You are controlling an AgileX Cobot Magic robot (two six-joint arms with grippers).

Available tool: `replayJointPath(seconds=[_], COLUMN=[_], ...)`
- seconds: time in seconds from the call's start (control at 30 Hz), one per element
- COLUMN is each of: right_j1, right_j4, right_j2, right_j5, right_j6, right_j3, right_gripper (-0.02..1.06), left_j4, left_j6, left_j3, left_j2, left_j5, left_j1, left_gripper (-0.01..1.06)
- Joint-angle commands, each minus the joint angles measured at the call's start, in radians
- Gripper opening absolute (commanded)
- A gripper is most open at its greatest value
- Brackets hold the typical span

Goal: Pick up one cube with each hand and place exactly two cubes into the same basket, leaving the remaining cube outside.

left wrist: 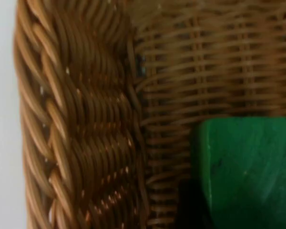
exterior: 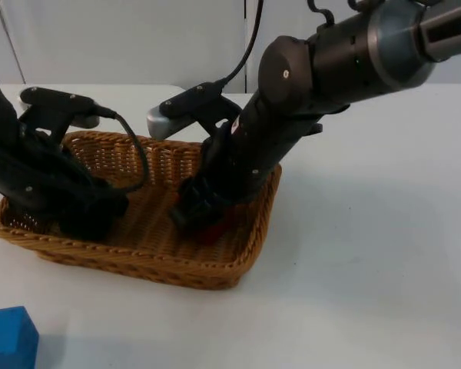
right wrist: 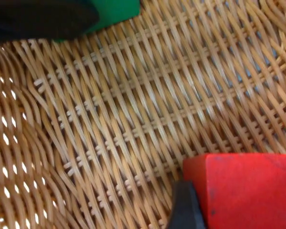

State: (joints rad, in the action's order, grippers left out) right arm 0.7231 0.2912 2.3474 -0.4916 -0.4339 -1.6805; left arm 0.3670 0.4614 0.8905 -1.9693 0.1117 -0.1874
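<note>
A woven wicker basket (exterior: 150,257) lies on the white table at the left. My left gripper (exterior: 88,223) is down inside its left part, shut on the green cube (left wrist: 248,171), which sits low over the basket floor close to the side wall (left wrist: 81,143). My right gripper (exterior: 200,219) is down in the basket's right half, shut on the red cube (exterior: 219,228); one black fingertip (right wrist: 183,207) lies against the side of the red cube (right wrist: 250,191). The right wrist view also catches the green cube (right wrist: 117,10) under the left gripper. A blue cube (exterior: 8,338) rests on the table outside the basket.
The grey partition wall (exterior: 123,38) stands behind the table. The basket's raised rim (exterior: 265,207) surrounds both grippers. Open white table top (exterior: 369,254) stretches to the right of the basket.
</note>
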Motion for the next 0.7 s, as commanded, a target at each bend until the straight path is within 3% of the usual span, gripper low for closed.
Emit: replayJointPath(seconds=[0.0,0.13,0.37,0.43,0.47,0.6,0.63,0.67], right_j1=[0.008,0.008,0.008,0.008,0.008,0.008,0.008,0.008], right_j4=[0.004,0.004,0.004,0.0,0.0,0.0,0.0,0.0], right_j2=[0.014,0.014,0.014,0.014,0.014,0.012,0.012,0.01], right_j5=[-0.004,-0.006,-0.011,-0.011,-0.011,-0.009,-0.009,-0.009], right_j6=[-0.001,-0.001,-0.001,-0.001,-0.001,-0.001,-0.001,-0.001], right_j3=[-0.003,-0.003,-0.003,-0.003,-0.003,-0.003,-0.003,-0.003], right_gripper=[0.0,0.05,0.37,0.48,0.48,0.62,0.62,0.62], left_j4=[0.011,0.011,0.011,0.011,0.011,0.011,0.011,0.011], left_j6=[-0.001,-0.001,-0.001,-0.001,-0.001,-0.001,-0.001,-0.003], left_j3=[-0.001,-0.001,-0.001,-0.001,-0.001,0.001,0.001,0.001], left_j2=[-0.003,-0.003,-0.004,-0.004,-0.004,-0.004,-0.004,-0.004], left_j5=[-0.018,-0.018,-0.013,-0.013,-0.013,-0.013,-0.013,-0.013], left_j1=[0.002,0.002,0.002,0.002,0.002,0.002,0.002,0.002], left_gripper=[0.0,0.0,0.04,0.16,0.16,0.58,0.58,0.68])
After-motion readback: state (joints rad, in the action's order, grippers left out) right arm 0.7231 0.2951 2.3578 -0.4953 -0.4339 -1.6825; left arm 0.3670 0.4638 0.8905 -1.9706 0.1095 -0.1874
